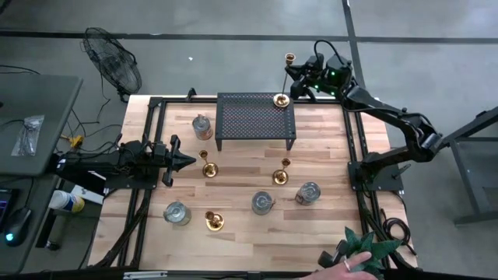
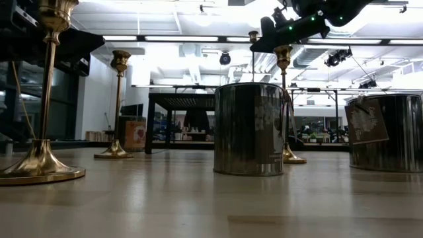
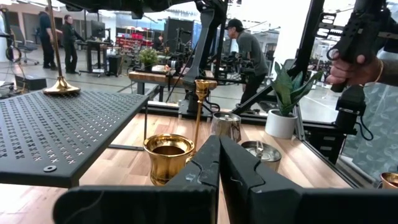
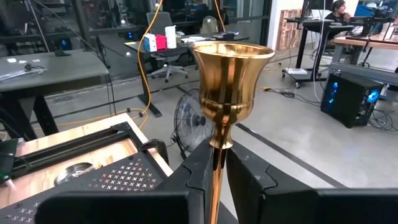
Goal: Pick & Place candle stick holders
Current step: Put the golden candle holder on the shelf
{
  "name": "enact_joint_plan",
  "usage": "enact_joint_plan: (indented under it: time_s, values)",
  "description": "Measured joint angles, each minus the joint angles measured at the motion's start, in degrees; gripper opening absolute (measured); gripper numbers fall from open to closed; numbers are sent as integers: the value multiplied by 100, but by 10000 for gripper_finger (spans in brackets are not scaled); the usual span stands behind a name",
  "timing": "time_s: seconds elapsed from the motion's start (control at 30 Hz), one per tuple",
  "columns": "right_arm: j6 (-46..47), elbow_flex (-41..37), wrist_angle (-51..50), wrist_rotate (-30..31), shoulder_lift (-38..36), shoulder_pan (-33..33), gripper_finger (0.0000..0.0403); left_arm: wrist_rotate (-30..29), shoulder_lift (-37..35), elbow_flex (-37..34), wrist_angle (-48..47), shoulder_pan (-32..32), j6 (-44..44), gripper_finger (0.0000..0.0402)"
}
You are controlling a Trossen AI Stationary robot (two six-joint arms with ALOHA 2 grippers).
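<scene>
**Tall candlestick pinched on the stand**

Closest to our low camera, a brass candlestick (image 2: 41, 92) stands at the table's near edge, with a silvery cup (image 2: 249, 128) beside it. Our right gripper (image 4: 219, 163) pinches the slender stem of the tall brass candlestick (image 1: 282, 99), whose base rests on the rear right corner of the black perforated stand (image 1: 256, 120). Our left gripper (image 1: 189, 162), fingers pressed together on nothing, waits by the left edge, facing a short brass candlestick (image 1: 208, 167). Other holders sit scattered over the wooden table (image 1: 327, 148).
</scene>
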Motion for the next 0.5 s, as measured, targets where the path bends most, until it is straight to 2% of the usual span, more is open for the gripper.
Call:
enact_joint_plan:
  time_s: [0.5]
  values:
    - [-41, -2, 20, 3, -2, 0, 36, -1, 0, 0, -1, 0, -1, 1]
